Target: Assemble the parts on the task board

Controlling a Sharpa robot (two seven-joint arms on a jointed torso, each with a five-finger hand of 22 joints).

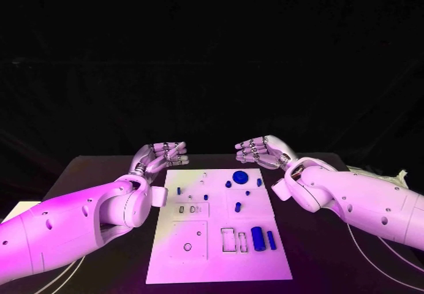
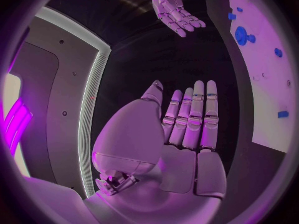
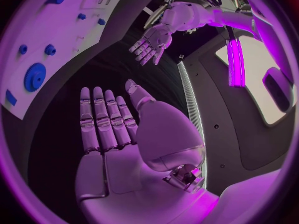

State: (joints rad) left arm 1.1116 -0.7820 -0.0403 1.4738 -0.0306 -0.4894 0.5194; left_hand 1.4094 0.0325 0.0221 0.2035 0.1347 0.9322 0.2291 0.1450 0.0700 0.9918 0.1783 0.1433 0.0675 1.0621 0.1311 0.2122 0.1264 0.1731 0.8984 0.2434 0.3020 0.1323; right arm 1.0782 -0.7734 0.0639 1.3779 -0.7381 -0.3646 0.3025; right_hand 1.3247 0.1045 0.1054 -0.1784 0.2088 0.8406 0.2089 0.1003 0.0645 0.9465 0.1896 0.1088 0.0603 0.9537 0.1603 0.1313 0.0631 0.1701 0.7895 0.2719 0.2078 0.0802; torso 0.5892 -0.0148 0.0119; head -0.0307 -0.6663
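The white task board point(image 1: 221, 263) lies in the middle of the black table. On its far half sit a blue gear point(image 1: 240, 177) and several small blue parts; a blue cylinder point(image 1: 257, 237) lies near its right edge. My left hand point(image 1: 162, 157) hovers off the board's far left corner, my right hand point(image 1: 260, 151) off the far right corner. Both are empty. In the left wrist view my left hand point(image 2: 187, 129) has its fingers straight and side by side, with the board point(image 2: 268, 99) and gear point(image 2: 241, 36) beside it. The right hand point(image 3: 118, 129) looks the same, near the gear point(image 3: 35, 76).
The board has empty rectangular slots point(image 1: 228, 239) and a round hole point(image 1: 187, 247) in its near half. Pale cables point(image 1: 389, 177) lie at the table's right edge. A white surface point(image 1: 18, 211) shows at the left, beyond the table.
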